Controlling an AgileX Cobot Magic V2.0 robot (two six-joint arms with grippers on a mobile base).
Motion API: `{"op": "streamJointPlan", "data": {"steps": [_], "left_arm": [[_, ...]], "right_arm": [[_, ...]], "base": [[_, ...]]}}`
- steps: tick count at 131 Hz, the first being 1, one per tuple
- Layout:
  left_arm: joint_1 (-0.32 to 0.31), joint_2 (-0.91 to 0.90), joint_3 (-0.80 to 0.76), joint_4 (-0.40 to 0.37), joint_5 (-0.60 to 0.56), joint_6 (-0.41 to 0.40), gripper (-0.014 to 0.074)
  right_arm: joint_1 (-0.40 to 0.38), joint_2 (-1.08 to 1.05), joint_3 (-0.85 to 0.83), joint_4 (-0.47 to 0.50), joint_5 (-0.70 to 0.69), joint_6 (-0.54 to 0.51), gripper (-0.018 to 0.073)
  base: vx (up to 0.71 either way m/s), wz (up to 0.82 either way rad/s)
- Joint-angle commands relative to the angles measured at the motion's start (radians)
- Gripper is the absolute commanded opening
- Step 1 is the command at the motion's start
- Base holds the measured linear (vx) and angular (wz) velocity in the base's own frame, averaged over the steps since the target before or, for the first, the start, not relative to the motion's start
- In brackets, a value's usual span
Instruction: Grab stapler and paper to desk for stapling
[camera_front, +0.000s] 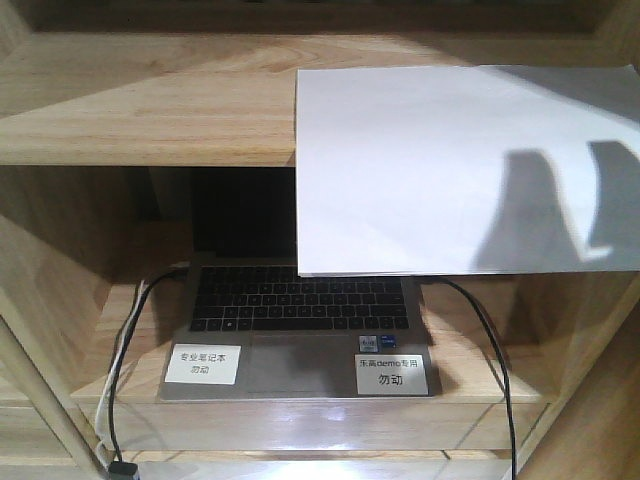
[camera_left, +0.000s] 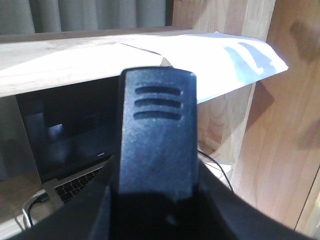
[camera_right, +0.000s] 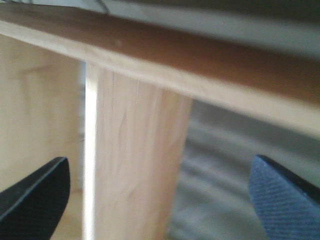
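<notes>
Pale wooden two-tier table (camera_front: 150, 110) fills the front view; one plain white rectangular paper sheet (camera_front: 440, 170) overhangs its upper board at 1 o'clock. Your right claw (camera_right: 160, 200) is spread wide: slide it onto that overhang, pinching shallowly. Your left claw (camera_left: 160, 205) appears clamped on one black wedge-shaped stapler (camera_left: 157, 130). One grey laptop (camera_front: 300, 320) sits at 6 o'clock.

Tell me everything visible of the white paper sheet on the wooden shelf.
The plain white rectangular paper is blank, flat and uncreased. Its rear part lies on the pale wooden upper shelf; its front part overhangs the edge unsupported, above the open grey laptop, hiding part of its screen. Whether it is one sheet or several is unclear. Two dark finger-shaped shadows fall on its right side. Only the shelf is seen touching it.
</notes>
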Motion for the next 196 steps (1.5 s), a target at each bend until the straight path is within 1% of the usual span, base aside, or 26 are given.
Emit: {"op": "streamJointPlan", "data": {"steps": [1,30,61,93,122,144,154,167,177,196], "left_arm": [[-0.004,0.015,-0.028,-0.025,-0.120,0.002,0.0000],[-0.004,0.015,-0.028,-0.025,-0.120,0.002,0.0000],[-0.004,0.015,-0.028,-0.025,-0.120,0.002,0.0000],[-0.004,0.015,-0.028,-0.025,-0.120,0.002,0.0000],[-0.004,0.015,-0.028,-0.025,-0.120,0.002,0.0000],[-0.004,0.015,-0.028,-0.025,-0.120,0.002,0.0000],[-0.004,0.015,-0.028,-0.025,-0.120,0.002,0.0000],[-0.004,0.015,-0.028,-0.025,-0.120,0.002,0.0000],[-0.004,0.015,-0.028,-0.025,-0.119,0.002,0.0000],[-0.004,0.015,-0.028,-0.025,-0.119,0.002,0.0000]], "right_arm": [[0.001,-0.037,0.046,-0.017,-0.092,0.016,0.0668],[0.001,-0.193,0.216,-0.017,-0.093,0.030,0.0658],[0.001,-0.365,0.422,-0.006,-0.091,0.075,0.0650],[0.002,-0.456,0.580,-0.006,-0.093,0.121,0.0643],[0.002,-0.465,0.681,-0.008,-0.134,0.154,0.0632],[0.002,-0.465,0.734,-0.017,-0.178,0.212,0.0627],[0.002,-0.464,0.750,-0.047,-0.202,0.237,0.0620],[0.002,-0.439,0.758,-0.115,-0.266,0.268,0.0608],[0.002,-0.396,0.758,-0.141,-0.311,0.270,0.0600],[0.002,-0.283,0.758,-0.143,-0.425,0.262,0.0598]], "base": [[0.00,0.00],[0.00,0.00],[0.00,0.00],[0.00,0.00],[0.00,0.00],[0.00,0.00],[0.00,0.00],[0.00,0.00],[0.00,0.00],[0.00,0.00]]}}
